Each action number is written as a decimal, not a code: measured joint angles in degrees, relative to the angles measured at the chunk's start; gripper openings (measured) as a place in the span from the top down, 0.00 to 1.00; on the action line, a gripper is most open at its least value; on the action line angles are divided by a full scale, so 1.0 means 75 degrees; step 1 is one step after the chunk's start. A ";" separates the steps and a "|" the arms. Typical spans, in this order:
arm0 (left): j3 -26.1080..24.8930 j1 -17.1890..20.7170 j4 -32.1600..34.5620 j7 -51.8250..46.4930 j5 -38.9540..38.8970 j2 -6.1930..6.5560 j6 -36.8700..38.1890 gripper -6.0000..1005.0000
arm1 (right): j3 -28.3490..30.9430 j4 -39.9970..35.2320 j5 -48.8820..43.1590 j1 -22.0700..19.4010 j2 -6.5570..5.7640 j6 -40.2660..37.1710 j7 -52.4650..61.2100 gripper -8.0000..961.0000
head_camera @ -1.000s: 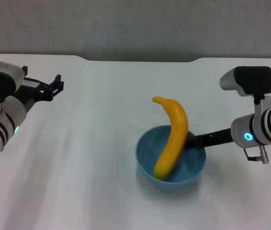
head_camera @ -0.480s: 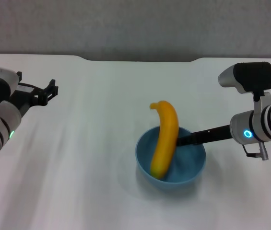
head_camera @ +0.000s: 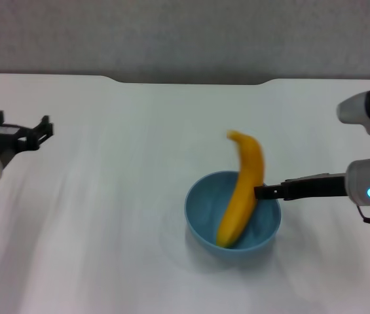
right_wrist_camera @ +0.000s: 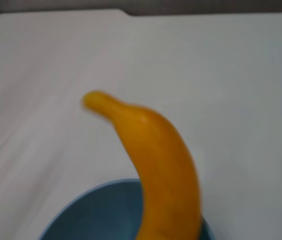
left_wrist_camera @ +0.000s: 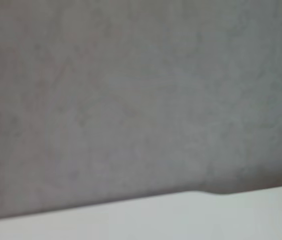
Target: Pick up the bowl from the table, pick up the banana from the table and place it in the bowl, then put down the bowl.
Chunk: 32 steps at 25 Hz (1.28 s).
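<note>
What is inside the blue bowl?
The long yellow-orange banana stands in the round light-blue plastic bowl, lower end inside, upper end above the rim. It hides the bowl's inside beneath it. The right end effector is at the rim.

A plain grey wall (head_camera: 185,36) runs behind the far edge, bare and evenly lit throughout.

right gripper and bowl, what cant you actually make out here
- Right gripper: right wrist view, its tip is out of sight.
- Bowl base: head view, underside hidden.
- Right wrist view: bowl cut off by the edge.
- Left wrist view: only wall and table edge.
</note>
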 joint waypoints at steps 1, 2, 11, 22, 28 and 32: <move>-0.0105 0.0037 0.0006 -0.0036 0.0000 0.0000 -0.0129 0.11 | -0.0001 -0.0204 0.0003 -0.0151 -0.0001 0.0017 -0.0029 0.08; -0.0241 0.0080 0.0015 -0.0073 0.0000 0.0000 -0.0262 0.11 | 0.0012 -0.0373 0.0004 -0.0294 -0.0004 0.0019 -0.0089 0.08; -0.1154 0.0250 0.0229 -0.0464 0.0000 -0.0006 -0.1497 0.11 | 0.0049 -0.1140 0.1038 -0.1252 0.0008 -0.0499 -0.1668 0.08; -0.1344 0.0230 0.0402 -0.0268 -0.0030 -0.0036 -0.2452 0.11 | -0.0390 -0.0762 0.4562 -0.2089 0.0046 -0.1681 -0.5790 0.08; -0.1347 0.0237 0.0494 -0.0046 -0.0226 -0.0037 -0.2717 0.14 | -0.0626 0.0125 0.7199 -0.2150 0.0045 -0.1492 -0.8450 0.08; -0.1328 0.0216 0.0616 0.0716 -0.0912 -0.0057 -0.2861 0.23 | -0.0639 0.1099 0.9464 -0.2239 0.0044 -0.0617 -1.0643 0.08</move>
